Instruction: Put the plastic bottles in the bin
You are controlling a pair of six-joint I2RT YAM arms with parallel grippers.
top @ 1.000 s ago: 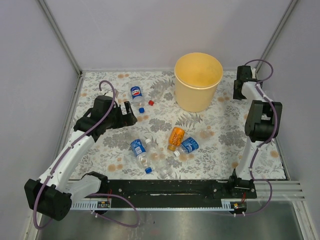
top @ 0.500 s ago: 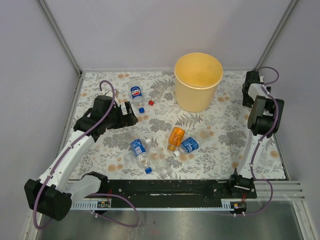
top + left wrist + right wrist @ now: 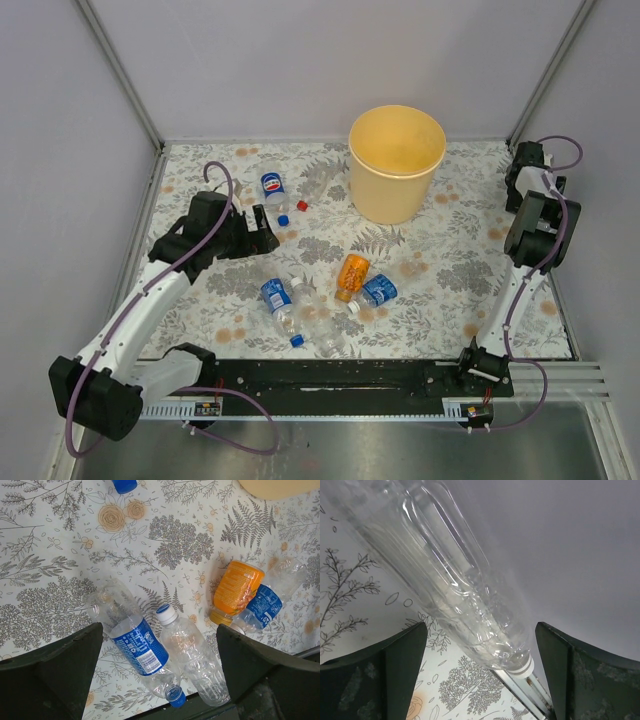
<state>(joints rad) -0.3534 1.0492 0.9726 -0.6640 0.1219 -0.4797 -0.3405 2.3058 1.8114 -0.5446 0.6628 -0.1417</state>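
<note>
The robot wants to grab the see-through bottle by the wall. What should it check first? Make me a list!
1. Is the right gripper open? Ok.
2. Does the clear bottle lie between its fingers? Ok.
3. Is there room for a finger between the bottle and the wall? Cannot tell.
4. Is the bin upright with its mouth unblocked? Ok.
5. Is the left gripper off the path to the bin? Ok, it is open and far to the left.

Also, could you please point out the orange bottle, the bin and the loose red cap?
orange bottle (image 3: 235, 585), left wrist view, middle of its body.
bin (image 3: 392, 195), top external view, outer front wall.
red cap (image 3: 302, 205), top external view, centre of the cap.
</note>
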